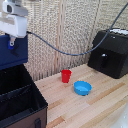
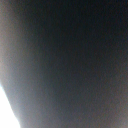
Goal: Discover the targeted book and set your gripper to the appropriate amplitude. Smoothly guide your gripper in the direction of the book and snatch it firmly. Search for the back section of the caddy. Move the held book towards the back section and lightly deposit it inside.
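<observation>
From where I stand, the white gripper [image 1: 12, 44] hangs at about ten o'clock in the exterior view, its boxy body high up and a blue-tipped finger [image 1: 11, 43] showing just below it. The dark navy book [image 1: 12, 58] sits upright right under it, its top edge meeting the jaws, which appear to be pinching the book, though the contact itself is too blurred to be sure. The book's lower edge stands above the black caddy [image 1: 22, 107], which fills the eight o'clock corner, over the compartment farthest from the viewer, the back section [image 1: 12, 79]; a divider [image 1: 15, 93] separates it from the nearer compartment. Whether the book touches the caddy floor I cannot tell. On the light wooden table [image 1: 85, 110], near the centre, a small red cup [image 1: 66, 76] stands upright, and a shallow blue bowl [image 1: 82, 88] rests just beside it toward five o'clock, apart from it. At two to three o'clock a black hard-cased appliance [image 1: 111, 54] with a front handle sits by the wall, and a dark cable [image 1: 60, 50] sags across the backdrop. The wrist view shows only a dark blur.
</observation>
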{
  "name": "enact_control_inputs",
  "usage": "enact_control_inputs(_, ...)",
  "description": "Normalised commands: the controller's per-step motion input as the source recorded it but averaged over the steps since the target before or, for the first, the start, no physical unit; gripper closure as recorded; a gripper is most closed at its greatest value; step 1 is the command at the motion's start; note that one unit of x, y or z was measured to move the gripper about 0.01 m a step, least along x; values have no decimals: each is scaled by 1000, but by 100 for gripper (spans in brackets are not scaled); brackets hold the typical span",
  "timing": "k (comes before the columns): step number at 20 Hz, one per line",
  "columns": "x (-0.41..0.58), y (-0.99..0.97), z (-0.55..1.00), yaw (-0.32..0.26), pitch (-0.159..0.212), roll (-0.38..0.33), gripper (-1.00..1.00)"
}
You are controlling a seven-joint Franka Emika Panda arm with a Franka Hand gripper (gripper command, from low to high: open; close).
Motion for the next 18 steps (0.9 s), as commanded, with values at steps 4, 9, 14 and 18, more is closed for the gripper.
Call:
enact_control_inputs(4,615,533,0,-7,79,-27,100)
enact_control_inputs(9,221,146,-53,-12,84,-1,-100)
enact_control_inputs(14,74,-219,44,47,92,30,-100)
enact_control_inputs(18,20,-410,324,116,46,69,-100)
